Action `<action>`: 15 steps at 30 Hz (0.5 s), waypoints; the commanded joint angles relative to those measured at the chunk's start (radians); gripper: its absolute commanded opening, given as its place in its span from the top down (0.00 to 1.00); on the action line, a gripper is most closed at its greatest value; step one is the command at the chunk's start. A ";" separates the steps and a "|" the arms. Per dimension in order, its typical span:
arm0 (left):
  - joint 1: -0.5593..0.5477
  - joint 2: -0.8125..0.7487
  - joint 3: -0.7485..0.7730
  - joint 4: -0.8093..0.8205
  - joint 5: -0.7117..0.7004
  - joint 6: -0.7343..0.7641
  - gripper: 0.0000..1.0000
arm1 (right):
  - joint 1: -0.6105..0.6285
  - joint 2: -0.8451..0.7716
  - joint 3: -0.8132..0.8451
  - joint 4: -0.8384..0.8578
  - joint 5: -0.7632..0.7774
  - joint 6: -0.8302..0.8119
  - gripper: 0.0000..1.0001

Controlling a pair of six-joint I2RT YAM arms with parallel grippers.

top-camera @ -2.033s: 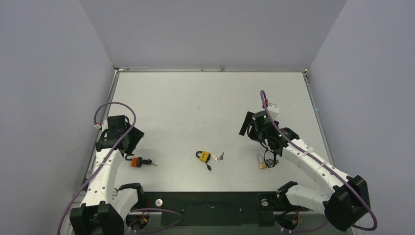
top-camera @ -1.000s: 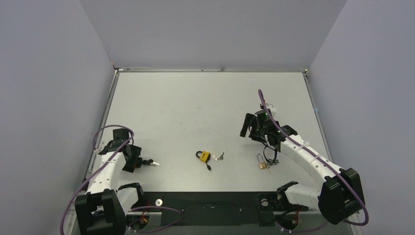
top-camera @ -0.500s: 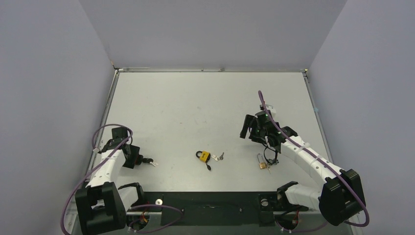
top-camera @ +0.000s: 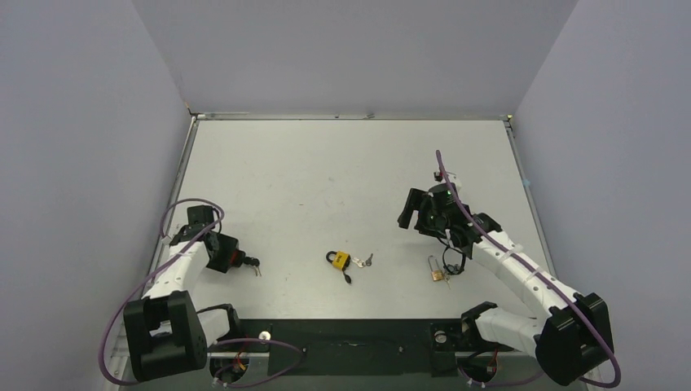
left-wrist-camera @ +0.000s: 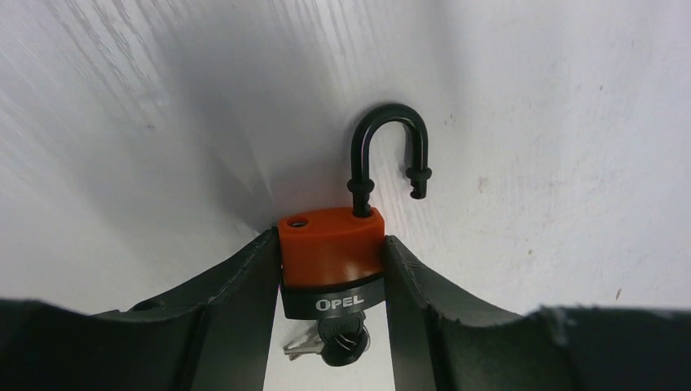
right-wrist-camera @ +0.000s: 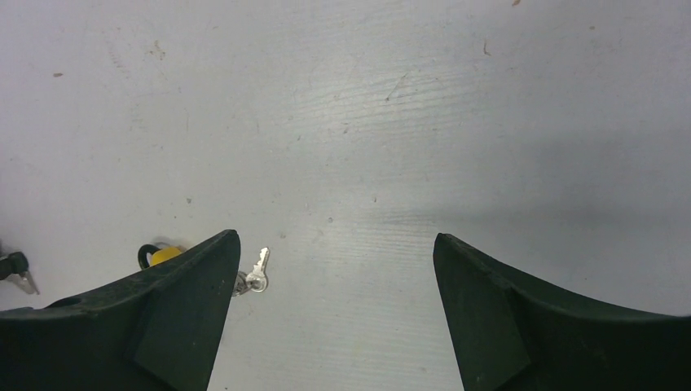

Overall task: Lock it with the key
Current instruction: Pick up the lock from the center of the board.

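So, front to back:

1. Closest to the front edge, over on the right, a small brass padlock [top-camera: 437,272] lies flat on the pale grey table [top-camera: 326,163], just beside the right arm's dangling cable.
2. On the left, the left claw [left-wrist-camera: 330,254] is clamped on the orange-bodied padlock [left-wrist-camera: 331,235], with one finger pressed against each side of the body. Its black shackle [left-wrist-camera: 389,145] is popped open with one end hanging free, and a black-headed key [left-wrist-camera: 341,346] is stuck in the bottom.
3. Middle of the table, at about the same depth: a yellow padlock [top-camera: 340,261] with small silver keys [top-camera: 365,261] just beside it.
4. Farther back on the right, the right claw [right-wrist-camera: 336,239] hangs over bare table with its fingers spread wide apart and nothing between them. It's well apart from the yellow padlock.
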 commanded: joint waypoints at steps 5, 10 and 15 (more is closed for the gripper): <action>-0.133 -0.111 0.214 -0.088 0.045 0.054 1.00 | 0.078 -0.098 0.050 0.115 -0.024 -0.023 0.16; -0.246 -0.146 0.325 -0.090 0.041 0.052 1.00 | 0.122 -0.130 0.072 0.190 -0.027 -0.025 0.17; -0.345 -0.150 0.409 -0.060 0.047 0.041 1.00 | 0.195 -0.143 0.105 0.294 -0.025 -0.035 0.17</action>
